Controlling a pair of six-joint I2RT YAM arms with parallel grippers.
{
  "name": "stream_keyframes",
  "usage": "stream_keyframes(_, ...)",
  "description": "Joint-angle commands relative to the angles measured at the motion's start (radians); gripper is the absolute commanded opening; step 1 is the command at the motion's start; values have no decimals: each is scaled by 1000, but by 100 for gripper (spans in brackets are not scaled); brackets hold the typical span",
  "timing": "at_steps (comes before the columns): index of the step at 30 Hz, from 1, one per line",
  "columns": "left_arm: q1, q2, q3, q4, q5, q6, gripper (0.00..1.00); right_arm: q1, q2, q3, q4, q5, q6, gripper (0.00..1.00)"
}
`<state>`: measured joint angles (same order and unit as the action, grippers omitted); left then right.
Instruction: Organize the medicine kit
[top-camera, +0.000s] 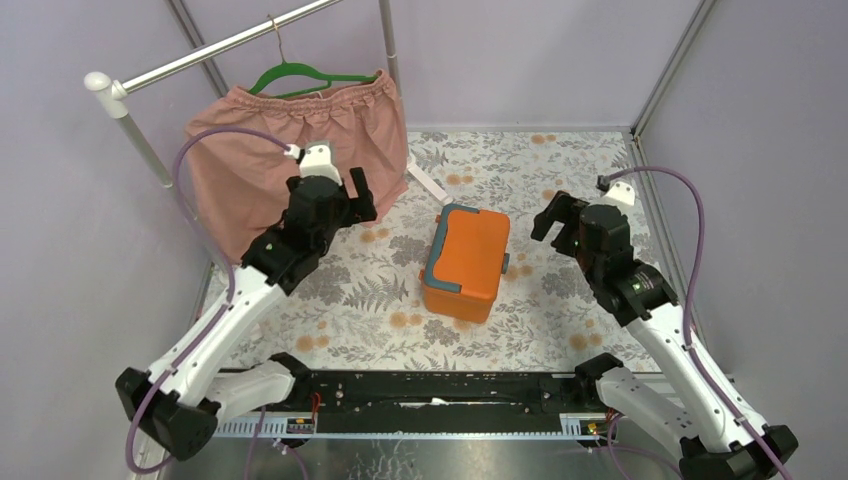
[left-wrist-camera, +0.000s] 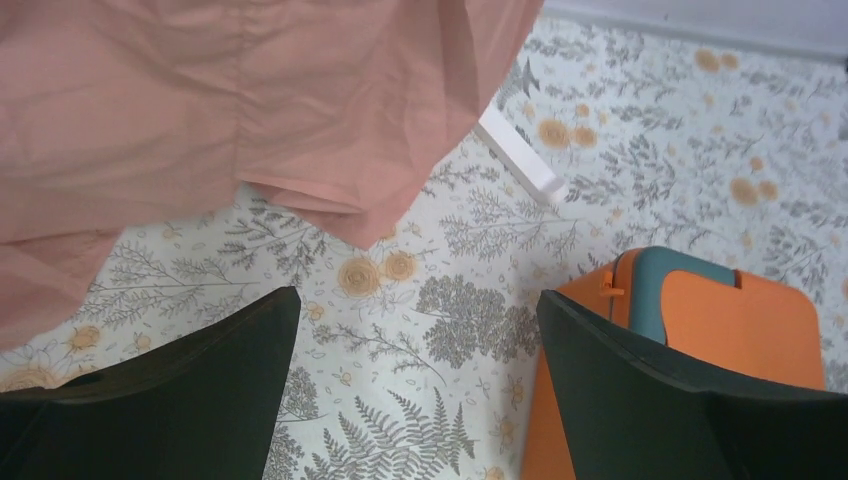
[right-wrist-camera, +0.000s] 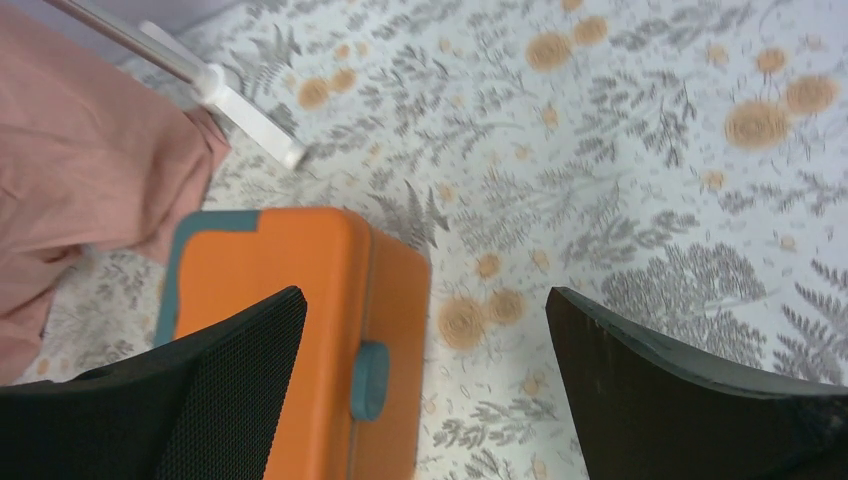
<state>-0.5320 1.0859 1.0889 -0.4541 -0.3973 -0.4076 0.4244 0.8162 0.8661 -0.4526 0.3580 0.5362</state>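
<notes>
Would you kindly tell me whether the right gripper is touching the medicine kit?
Apart. The top external view shows bare tablecloth between the open right gripper and the medicine kit.

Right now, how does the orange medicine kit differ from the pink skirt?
The medicine kit is a rigid orange box with teal trim; the skirt is soft, wrinkled pink cloth. The kit stands closed on the table; the skirt hangs from a green hanger on the rail. Shared: neither is held; the left gripper and right gripper are open.
</notes>
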Motion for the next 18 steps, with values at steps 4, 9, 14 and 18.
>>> stream_keyframes(4,0,-160,-123,191,-113,53,99,-3,-10,89,195,-9,-153,100)
stream_keyframes(9,0,-225,-156,211,-242,30,99,-3,-58,77,262,-26,-193,100)
stream_keyframes(14,0,-247,-165,188,-350,30,99,-3,-122,8,343,-25,-236,100)
stream_keyframes(18,0,-245,-165,171,-398,15,99,-3,-153,0,290,72,-228,100)
